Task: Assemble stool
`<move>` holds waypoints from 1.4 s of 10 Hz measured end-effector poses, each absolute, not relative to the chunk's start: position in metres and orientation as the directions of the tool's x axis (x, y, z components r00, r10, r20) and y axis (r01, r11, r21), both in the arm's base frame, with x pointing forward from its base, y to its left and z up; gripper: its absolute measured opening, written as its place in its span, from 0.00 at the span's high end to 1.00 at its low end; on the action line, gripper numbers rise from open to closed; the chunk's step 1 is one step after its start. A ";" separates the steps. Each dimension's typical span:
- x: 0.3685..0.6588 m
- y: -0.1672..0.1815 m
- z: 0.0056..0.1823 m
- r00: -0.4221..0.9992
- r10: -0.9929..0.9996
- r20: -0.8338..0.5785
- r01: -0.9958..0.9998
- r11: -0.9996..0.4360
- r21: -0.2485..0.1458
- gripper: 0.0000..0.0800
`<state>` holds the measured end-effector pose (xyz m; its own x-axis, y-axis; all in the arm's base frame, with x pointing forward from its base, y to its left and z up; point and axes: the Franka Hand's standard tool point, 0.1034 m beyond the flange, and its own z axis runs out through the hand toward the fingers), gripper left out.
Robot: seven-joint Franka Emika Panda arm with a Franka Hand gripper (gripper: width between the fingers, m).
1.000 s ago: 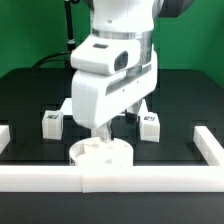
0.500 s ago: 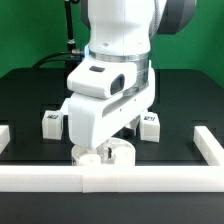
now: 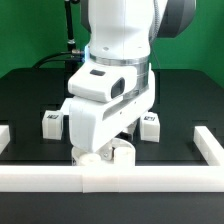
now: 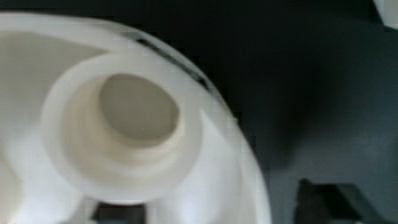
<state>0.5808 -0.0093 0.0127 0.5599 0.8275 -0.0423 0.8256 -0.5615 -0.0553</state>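
Note:
The white round seat disc [image 3: 118, 153] lies on the black table just behind the front border bar; the arm's white hand [image 3: 105, 108] is low over it and hides its back part and most of the fingers. In the wrist view the seat [image 4: 125, 110] fills the left part of the picture, blurred, with one round hole showing. My gripper [image 4: 231, 208] straddles the seat's rim: one dark fingertip [image 4: 128, 212] is inside and the other [image 4: 342, 202] outside, with a dark gap still showing on the outer side. Two white legs with tags stand behind, one on the exterior view's left [image 3: 52, 122] and one on its right [image 3: 150, 126]. A third leg is hidden.
A long white border bar [image 3: 112, 178] runs along the front, with short end pieces on the exterior view's left [image 3: 5, 135] and right [image 3: 207, 145]. A black cable hangs at the back left [image 3: 66, 40].
The arm has come down onto the seat over the last second, covering more of it. Over the last half second it has sunk only slightly. The seat has shifted slightly right; the legs in view have not moved.

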 end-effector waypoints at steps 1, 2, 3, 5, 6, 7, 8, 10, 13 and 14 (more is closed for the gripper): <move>0.581 -0.009 0.013 0.560 0.827 -0.042 0.826 -0.561 -0.055 0.52; 0.581 -0.009 0.013 0.560 0.828 -0.043 0.826 -0.561 -0.056 0.77; 0.580 -0.009 0.012 0.560 0.827 -0.043 0.826 -0.562 -0.056 0.92; 0.577 -0.010 0.012 0.561 0.826 -0.053 0.823 -0.564 -0.069 0.95; 0.577 -0.010 0.012 0.561 0.826 -0.053 0.823 -0.564 -0.069 0.95; 0.576 -0.010 0.012 0.561 0.826 -0.054 0.823 -0.564 -0.070 0.95; 0.576 -0.010 0.012 0.561 0.826 -0.054 0.823 -0.564 -0.070 0.95; 0.576 -0.007 0.012 0.565 0.823 -0.056 0.820 -0.568 -0.068 0.95; 0.574 0.035 0.012 0.543 0.838 -0.045 0.835 -0.545 -0.078 0.95; 0.574 0.050 0.012 0.537 0.843 -0.039 0.839 -0.538 -0.081 0.95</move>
<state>0.5745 0.0497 0.0121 0.5372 0.8426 -0.0386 0.8387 -0.5385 -0.0811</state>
